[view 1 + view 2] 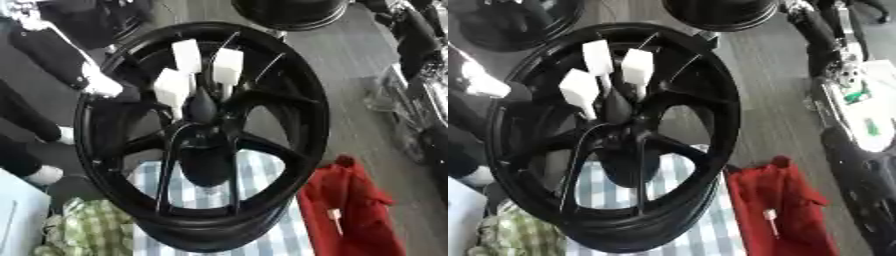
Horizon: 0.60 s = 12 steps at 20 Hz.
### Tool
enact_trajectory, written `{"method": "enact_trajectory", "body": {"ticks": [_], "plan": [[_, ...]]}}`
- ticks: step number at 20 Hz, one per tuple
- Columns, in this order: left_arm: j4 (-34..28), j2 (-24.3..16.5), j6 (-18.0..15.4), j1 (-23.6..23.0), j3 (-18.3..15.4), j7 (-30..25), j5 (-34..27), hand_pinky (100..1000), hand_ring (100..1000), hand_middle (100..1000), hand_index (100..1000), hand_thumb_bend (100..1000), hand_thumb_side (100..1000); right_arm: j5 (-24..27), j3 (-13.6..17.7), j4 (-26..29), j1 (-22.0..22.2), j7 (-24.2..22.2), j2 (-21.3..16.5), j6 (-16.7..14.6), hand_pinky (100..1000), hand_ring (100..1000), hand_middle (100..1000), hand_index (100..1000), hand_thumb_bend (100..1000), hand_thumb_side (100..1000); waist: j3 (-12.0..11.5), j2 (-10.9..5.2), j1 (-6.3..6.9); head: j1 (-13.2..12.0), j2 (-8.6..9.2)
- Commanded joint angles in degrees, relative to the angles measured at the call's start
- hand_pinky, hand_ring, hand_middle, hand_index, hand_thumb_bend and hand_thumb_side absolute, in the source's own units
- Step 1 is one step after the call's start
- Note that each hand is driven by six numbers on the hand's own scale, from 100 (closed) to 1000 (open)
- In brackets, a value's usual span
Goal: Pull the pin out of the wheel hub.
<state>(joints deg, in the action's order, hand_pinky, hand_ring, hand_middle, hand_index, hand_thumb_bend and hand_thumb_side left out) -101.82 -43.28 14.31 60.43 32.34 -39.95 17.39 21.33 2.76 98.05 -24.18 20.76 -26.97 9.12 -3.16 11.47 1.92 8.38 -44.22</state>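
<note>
Three white-headed pins standing on thin stems from the hub of the black wheel, fanned toward twelve o'clock, heads free for gripping. Dark shape at their base is a black cone-shaped part at the hub. Propped tilted on a checked cloth, presumably to present the hub. Open room toward twelve; red bag crowding four.
</note>
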Motion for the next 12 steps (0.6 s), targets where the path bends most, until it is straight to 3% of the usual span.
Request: {"method": "enact_trajectory", "body": {"ticks": [1, 7, 10, 12], "plan": [[-1.6, -1.5, 1.3, 0.5, -0.6, 2.4, -1.2, 682, 692, 772, 841, 579, 326, -0.5, 0.2, 0.5, -0.6, -0.1, -0.9, -0.1, 872, 724, 771, 788, 433, 426, 0.0, -0.85, -0.04, 0.0, 0.10], [-2.0, -0.3, 6.2, 0.4, 0.5, 7.3, -2.8, 690, 724, 757, 811, 494, 334, -0.5, 0.1, 0.5, -0.4, -0.1, -0.6, 0.0, 872, 725, 771, 787, 432, 426, 0.1, -0.72, 0.08, -0.2, 0.10], [-0.9, 0.6, 6.7, 0.2, 1.3, 7.8, -2.8, 688, 722, 755, 797, 458, 314, -0.4, 0.1, 0.5, -0.4, -0.1, -0.5, 0.0, 872, 725, 772, 787, 431, 426, 0.3, -0.61, 0.10, -0.3, 0.10], [0.0, 1.1, 6.3, 0.0, 1.5, 8.1, -2.6, 670, 693, 727, 768, 411, 246, -0.4, 0.1, 0.5, -0.4, -0.1, -0.4, 0.0, 873, 725, 772, 787, 431, 427, 0.4, -0.52, 0.11, -0.4, 0.10]]}}
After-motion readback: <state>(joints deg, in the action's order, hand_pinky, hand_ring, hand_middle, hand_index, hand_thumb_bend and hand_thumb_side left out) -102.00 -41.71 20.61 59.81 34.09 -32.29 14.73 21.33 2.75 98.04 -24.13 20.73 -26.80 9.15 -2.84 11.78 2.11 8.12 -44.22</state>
